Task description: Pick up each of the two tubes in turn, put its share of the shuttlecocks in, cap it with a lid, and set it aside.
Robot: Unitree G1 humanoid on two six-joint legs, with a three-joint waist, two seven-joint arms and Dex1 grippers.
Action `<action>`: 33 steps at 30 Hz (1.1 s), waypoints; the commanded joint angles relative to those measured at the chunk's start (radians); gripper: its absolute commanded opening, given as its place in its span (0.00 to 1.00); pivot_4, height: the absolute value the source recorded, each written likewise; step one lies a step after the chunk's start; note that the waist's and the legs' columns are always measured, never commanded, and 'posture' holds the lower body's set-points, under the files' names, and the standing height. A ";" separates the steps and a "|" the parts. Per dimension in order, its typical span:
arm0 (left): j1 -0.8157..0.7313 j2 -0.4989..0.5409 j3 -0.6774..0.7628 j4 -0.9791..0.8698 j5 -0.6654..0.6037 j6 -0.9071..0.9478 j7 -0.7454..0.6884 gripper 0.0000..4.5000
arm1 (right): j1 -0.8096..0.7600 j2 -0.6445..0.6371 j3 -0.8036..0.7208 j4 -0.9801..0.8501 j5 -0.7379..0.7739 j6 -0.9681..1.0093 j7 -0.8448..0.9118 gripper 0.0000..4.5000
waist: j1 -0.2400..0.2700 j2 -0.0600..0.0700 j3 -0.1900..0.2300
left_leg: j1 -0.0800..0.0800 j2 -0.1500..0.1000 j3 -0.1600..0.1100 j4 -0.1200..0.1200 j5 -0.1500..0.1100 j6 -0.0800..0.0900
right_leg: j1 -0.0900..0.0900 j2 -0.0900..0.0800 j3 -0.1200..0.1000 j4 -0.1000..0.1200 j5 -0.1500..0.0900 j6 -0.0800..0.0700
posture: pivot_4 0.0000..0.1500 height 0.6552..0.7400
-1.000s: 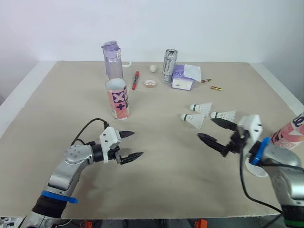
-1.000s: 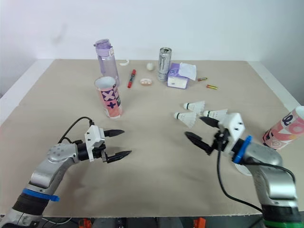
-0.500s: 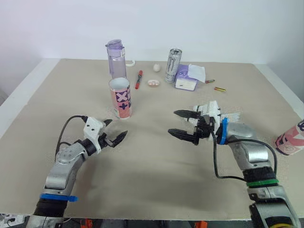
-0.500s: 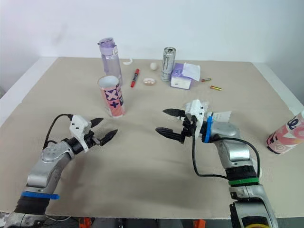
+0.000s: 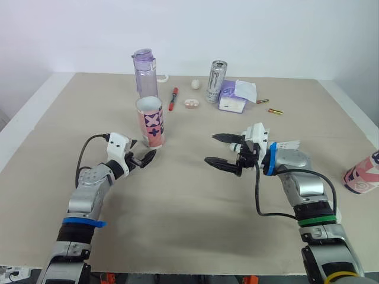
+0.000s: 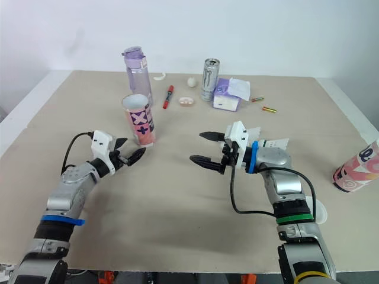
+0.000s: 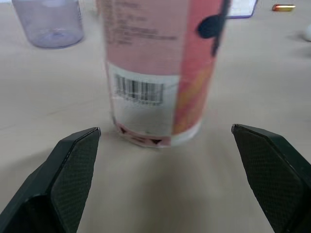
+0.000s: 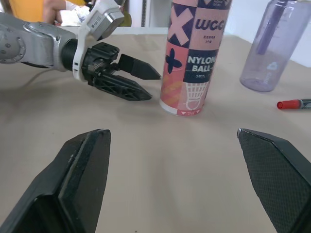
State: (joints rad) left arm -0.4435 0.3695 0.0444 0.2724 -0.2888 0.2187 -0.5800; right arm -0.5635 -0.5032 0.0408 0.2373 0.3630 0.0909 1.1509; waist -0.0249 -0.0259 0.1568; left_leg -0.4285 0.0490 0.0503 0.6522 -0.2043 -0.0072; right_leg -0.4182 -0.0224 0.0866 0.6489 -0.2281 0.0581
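L gripper (image 5: 144,152) now sits just beside the base of the upright pink tube (image 5: 149,122), on its near-left side; half a sec ago it was a bit nearer the front edge and more apart from the tube, so it has closed in; its fingers are apart, nothing betw. them yet; L wrist view has the tube's foot framed betw. the two tips, not touching. R gripper (image 5: 209,148) hangs over mid surface (image 5: 189,225), fingers apart and empty, pointed left twd the tube; a sec ago it was far right by the shuttlecocks, so it has swung inward w/o taking one.

Tube stands open-topped, left of centre, near side of the purple bottle (image 5: 144,74); other tube (image 5: 362,176) is at the right edge, well apart. Parts of more than one shuttlecock (image 5: 286,145) show around the R gripper; rest is hidden by it, can't count. White lid (image 6: 320,208) peeks out near-right, by the R forearm. Can (image 5: 216,81) and red marker (image 5: 172,99) sit far side, not in play.

Meaning, as I read it: step in hand = pick up upright tube w/ L; approach is about done, grasp not yet made. Other tube seems already done and set aside, so task is about halfway. Next likely needs L to slide fwd so the tube wall sits betw. the fingers, then close; risk = tip nudges the light tube and topples it.
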 commanded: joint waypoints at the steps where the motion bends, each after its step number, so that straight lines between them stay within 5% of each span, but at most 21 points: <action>1: -0.040 0.002 0.007 0.033 0.011 -0.023 -0.020 1.00 | -0.011 0.001 -0.013 -0.043 0.001 -0.011 -0.012 0.99 | 0.000 0.000 0.000 | 0.000 0.000 0.000 0.000 0.000 0.000 | 0.000 0.000 0.000 0.000 0.000 0.000 | 1.00 1.00; 33: -0.435 -0.028 -0.005 0.688 0.139 -0.317 -0.170 1.00 | 0.072 -0.034 -0.055 -0.190 0.015 0.055 -0.143 0.99 | 0.003 0.000 0.000 | -0.004 -0.001 -0.001 0.000 0.000 0.000 | -0.003 0.000 -0.001 0.000 0.000 0.001 | 1.00 1.00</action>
State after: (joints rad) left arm -0.8404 0.3348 0.0237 0.9422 -0.1567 -0.0584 -0.7470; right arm -0.4902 -0.5244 0.0225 0.0942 0.3599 0.1459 1.0170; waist -0.0223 -0.0263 0.1570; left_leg -0.4334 0.0479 0.0488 0.6525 -0.2043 -0.0072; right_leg -0.4215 -0.0224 0.0858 0.6489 -0.2284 0.0591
